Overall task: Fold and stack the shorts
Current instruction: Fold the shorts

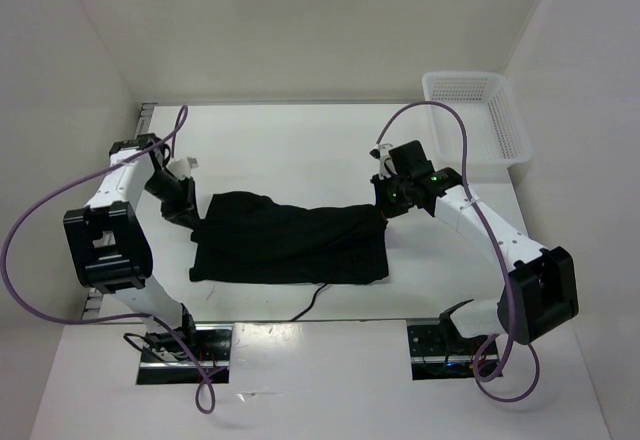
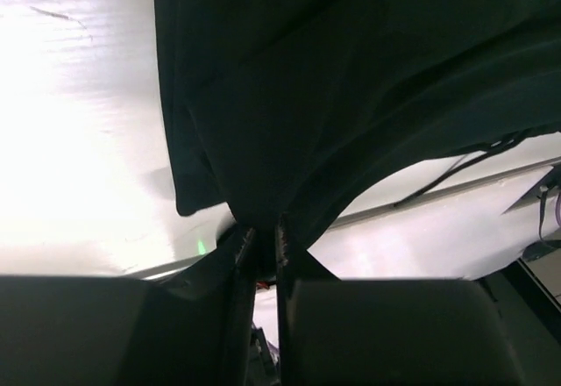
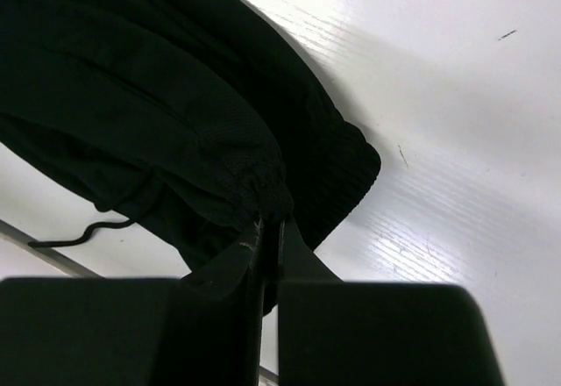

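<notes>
Two hands have hold of the single pair of black shorts [image 1: 290,245], which lies spread across the middle of the white bench [image 1: 300,140], closer to its front edge than to its back. The left hand [image 1: 188,212] is partway along the garment's left edge. Seen from its wrist, the soft cloth draws to a point between its dark fingers [image 2: 235,259], pinched there and raised off the bench. The right hand [image 1: 385,205] is at the far right corner, clamped on a bunched fold of the same cloth, which puckers where the grip bites. Between the two hands the far edge of the shorts runs rumpled, while the near part lies flat as a rough rectangle. The fabric is matte and limp, with a ribbed band along one edge near the right hand. A thin drawstring cord [image 1: 315,302] trails from the front of the shorts toward the bench's front edge. In the far right corner, well apart from the shorts, sits a white plastic mesh basket [image 1: 512,128], rectangular with latticed walls.
</notes>
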Motion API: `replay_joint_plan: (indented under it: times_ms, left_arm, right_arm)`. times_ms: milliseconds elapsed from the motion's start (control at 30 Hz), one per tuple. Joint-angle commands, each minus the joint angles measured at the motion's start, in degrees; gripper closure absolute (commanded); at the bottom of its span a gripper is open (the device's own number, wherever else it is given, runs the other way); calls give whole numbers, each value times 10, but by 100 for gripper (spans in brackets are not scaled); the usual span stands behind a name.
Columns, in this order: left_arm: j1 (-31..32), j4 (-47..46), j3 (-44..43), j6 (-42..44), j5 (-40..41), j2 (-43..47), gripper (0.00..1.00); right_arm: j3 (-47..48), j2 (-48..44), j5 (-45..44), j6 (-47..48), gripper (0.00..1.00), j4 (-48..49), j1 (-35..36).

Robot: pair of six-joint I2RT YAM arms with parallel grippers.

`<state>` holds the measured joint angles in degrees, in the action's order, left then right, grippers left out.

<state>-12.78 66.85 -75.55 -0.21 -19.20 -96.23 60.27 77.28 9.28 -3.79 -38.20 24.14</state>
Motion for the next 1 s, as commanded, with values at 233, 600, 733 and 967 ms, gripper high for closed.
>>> replay_joint_plan:
  times_ms: [233, 600, 733, 967]
  left_arm:
    - [-4, -35, 80, 2, -26, -25, 65]
    - [-4, -80, 115, 2, 27, -30, 64]
    - [-9, -85, 100, 2, 46, -18, 63]
    - [-9, -103, 117, 2, 68, -31, 60]
  right_arm:
    - [-6, -8, 8, -11, 100, 15, 9]
    - [-1, -13, 8, -11, 100, 15, 9]
    - [-1, -13, 8, -11, 100, 15, 9]
    - [-1, -13, 3, -11, 100, 15, 9]
